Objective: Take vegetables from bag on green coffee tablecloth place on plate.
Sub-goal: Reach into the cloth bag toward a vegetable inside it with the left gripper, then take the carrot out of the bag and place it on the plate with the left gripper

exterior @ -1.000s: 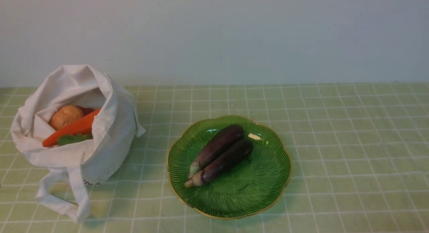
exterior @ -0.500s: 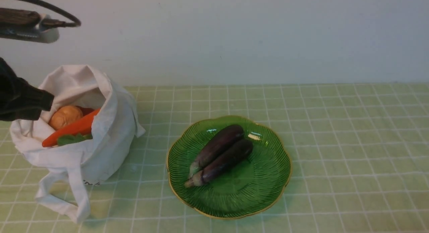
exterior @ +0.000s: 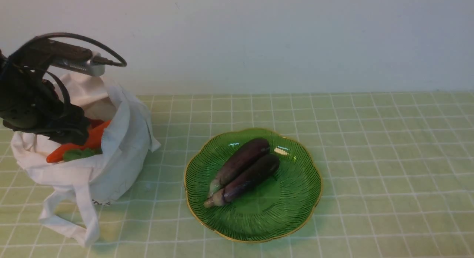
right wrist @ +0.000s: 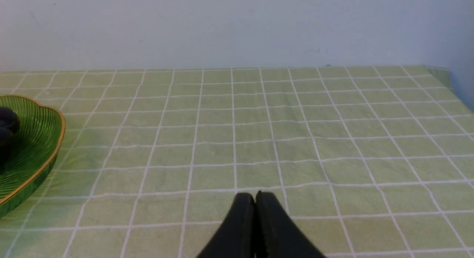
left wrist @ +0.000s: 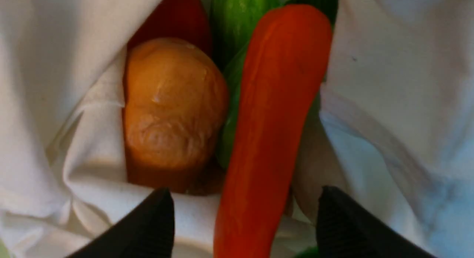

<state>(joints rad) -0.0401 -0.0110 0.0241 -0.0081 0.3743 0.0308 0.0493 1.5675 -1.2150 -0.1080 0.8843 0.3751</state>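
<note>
Left jaws spread astride the carrot (left wrist: 274,121) — slanting in the bag (exterior: 122,146), tip toward robot's left — right jaws pressed together.

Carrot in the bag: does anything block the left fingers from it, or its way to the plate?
Nothing visible covers the carrot; the left gripper is open, fingers straddling it, bag cloth close beside them. Two eggplants occupy part of the plate, leaving bare glass.

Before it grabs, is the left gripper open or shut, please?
Open: the left gripper has fingers wide apart, straddling the carrot inside the bag.
</note>
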